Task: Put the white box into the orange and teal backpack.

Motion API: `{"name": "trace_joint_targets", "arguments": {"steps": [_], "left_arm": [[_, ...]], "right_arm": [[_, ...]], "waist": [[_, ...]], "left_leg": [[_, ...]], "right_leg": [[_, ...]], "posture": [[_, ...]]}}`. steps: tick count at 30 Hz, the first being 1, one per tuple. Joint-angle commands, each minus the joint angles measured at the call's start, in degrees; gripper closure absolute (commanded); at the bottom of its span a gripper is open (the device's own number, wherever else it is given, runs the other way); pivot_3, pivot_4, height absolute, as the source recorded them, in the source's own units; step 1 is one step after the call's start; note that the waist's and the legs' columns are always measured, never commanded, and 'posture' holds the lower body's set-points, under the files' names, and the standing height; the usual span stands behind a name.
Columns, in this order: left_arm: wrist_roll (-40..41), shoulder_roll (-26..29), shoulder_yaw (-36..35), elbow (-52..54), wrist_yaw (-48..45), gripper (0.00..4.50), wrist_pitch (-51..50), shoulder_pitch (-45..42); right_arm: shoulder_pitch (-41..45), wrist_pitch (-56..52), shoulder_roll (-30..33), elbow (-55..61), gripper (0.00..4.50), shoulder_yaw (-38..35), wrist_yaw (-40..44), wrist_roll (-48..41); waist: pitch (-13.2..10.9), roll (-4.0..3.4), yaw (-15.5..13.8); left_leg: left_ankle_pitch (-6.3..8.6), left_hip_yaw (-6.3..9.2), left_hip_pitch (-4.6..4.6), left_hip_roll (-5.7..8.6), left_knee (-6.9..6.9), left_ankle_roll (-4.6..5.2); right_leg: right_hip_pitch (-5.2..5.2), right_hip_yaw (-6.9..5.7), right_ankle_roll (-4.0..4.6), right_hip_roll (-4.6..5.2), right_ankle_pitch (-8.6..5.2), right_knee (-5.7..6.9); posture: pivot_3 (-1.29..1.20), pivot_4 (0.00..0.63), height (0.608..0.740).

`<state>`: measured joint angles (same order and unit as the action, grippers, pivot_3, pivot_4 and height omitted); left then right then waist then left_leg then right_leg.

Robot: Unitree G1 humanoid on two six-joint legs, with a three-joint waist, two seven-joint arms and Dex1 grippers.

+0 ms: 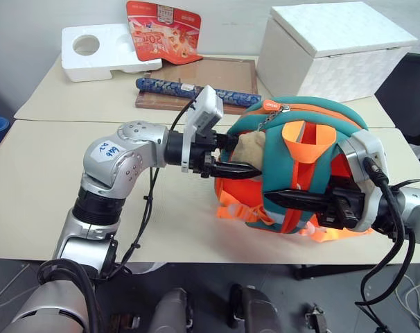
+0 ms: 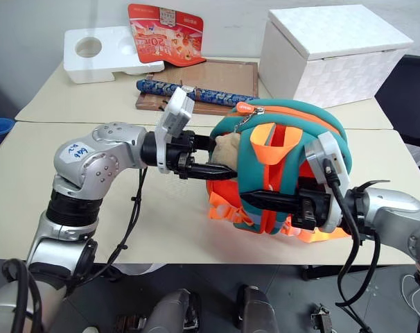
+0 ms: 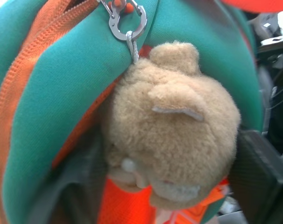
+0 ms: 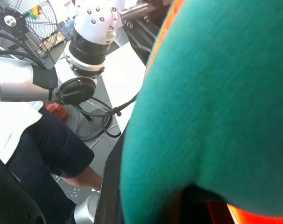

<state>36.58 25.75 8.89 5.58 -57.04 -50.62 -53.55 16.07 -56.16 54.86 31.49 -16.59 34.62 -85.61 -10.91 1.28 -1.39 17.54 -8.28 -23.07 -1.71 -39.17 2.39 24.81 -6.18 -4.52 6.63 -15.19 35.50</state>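
The orange and teal backpack (image 1: 303,149) stands upright on the near table, lifted at its right side. My right gripper (image 1: 279,200) is shut on its teal front panel, one black finger lying across the fabric; that teal cloth (image 4: 216,107) is right in front of the right wrist view. A tan plush toy (image 3: 174,135) hangs from a metal clip (image 3: 127,23) on the bag's left side. My left gripper (image 1: 241,156) reaches in level from the left, open, with one finger above and one below the toy. The white box is on the far table.
On the far table are a white styrofoam block (image 1: 102,52), a red packet (image 1: 165,31), a wooden board (image 1: 210,73) with a dark blue roll (image 1: 189,89), and a big white woven cube (image 1: 331,52). A person's legs (image 4: 53,154) and a fan (image 4: 20,23) appear in the right wrist view.
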Motion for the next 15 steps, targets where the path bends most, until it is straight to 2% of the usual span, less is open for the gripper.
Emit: {"name": "trace_joint_targets", "arguments": {"steps": [1,4,7,11,15], "left_arm": [[2.0,0.4,-2.2,1.5,-0.9,2.31,-0.3,-0.5],[2.9,1.2,-3.5,1.0,-1.5,3.01,-1.1,-1.0],[4.6,5.1,-6.2,-0.9,-5.1,3.36,-2.4,-3.0],[1.9,14.3,-7.1,-7.4,-14.1,3.42,2.0,-6.6],[-5.6,20.8,-2.5,-13.3,-21.4,3.42,11.0,-7.1]], "right_arm": [[-0.6,1.2,-0.1,1.0,4.50,-1.3,0.0,0.3],[-1.7,1.5,-0.2,1.2,4.50,-1.8,0.2,1.0],[-3.2,2.4,-0.4,1.1,4.50,-2.2,0.3,2.5],[-6.6,3.4,-0.7,1.9,4.50,-3.5,0.6,3.2],[-8.8,4.4,-1.8,3.0,4.50,-4.0,-0.2,3.3]], "waist": [[0.0,0.00,0.0],[0.0,0.00,0.0],[0.0,0.00,0.1],[0.0,0.00,0.2],[0.0,-0.01,0.2]], "left_leg": [[0.00,0.00,0.00,0.00,0.00,0.00],[0.00,0.00,0.00,0.01,0.00,0.00],[0.00,0.00,0.00,-0.01,0.00,0.00],[-0.01,-0.05,-0.02,-0.04,0.00,-0.04],[0.00,-0.08,-0.01,-0.01,0.01,-0.03]], "right_leg": [[0.00,0.00,0.00,-0.01,0.00,0.00],[0.00,0.00,0.00,-0.01,0.00,0.00],[0.01,0.00,0.00,-0.02,0.00,0.01],[0.10,-0.02,0.02,-0.11,-0.01,0.04],[0.11,-0.09,0.04,-0.10,-0.03,0.03]], "posture": [[0.00,0.150,0.740],[0.00,0.150,0.740],[0.00,0.150,0.740],[0.00,0.150,0.740],[0.00,0.150,0.740]]}}
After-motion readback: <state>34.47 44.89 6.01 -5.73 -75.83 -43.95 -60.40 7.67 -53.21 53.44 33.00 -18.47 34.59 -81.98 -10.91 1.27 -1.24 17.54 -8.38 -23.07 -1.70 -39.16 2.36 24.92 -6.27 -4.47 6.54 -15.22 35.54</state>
